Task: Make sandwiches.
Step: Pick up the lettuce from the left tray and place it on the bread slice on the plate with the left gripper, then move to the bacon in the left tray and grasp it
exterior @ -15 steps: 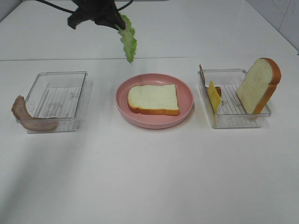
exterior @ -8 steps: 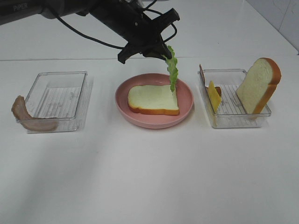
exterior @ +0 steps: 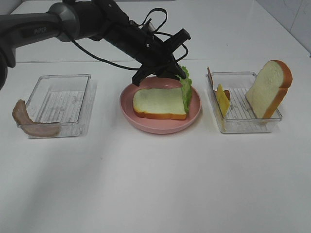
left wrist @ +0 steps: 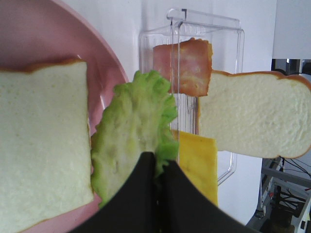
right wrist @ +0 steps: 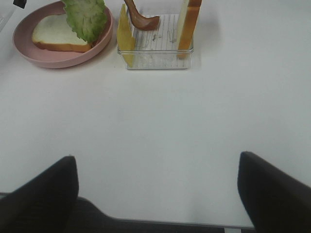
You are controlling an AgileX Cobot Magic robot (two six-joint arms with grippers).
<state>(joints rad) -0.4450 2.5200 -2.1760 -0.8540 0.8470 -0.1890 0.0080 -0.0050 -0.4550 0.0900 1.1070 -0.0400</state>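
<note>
A bread slice [exterior: 159, 103] lies flat on the round pink plate [exterior: 160, 124]. My left gripper [exterior: 180, 73] is shut on a ruffled green lettuce leaf [exterior: 186, 91] that hangs down at the bread's right edge; in the left wrist view the lettuce [left wrist: 130, 141] touches the bread [left wrist: 41, 145]. The right clear tray [exterior: 243, 116] holds an upright bread slice [exterior: 268, 89], a yellow cheese slice [exterior: 223, 100] and a bacon strip [exterior: 210, 76]. Another bacon strip [exterior: 30, 123] drapes over the left tray's corner. My right gripper [right wrist: 156, 194] is open and empty, above bare table in front of the right tray [right wrist: 155, 57].
The left clear tray [exterior: 58, 99] is empty inside. The left arm [exterior: 82, 26] reaches across from the back left over the plate. White table stretches in front of the plate and trays.
My left gripper has moved right and down with the lettuce, from the back of the table to the plate's right side, where the leaf now rests by the bread.
</note>
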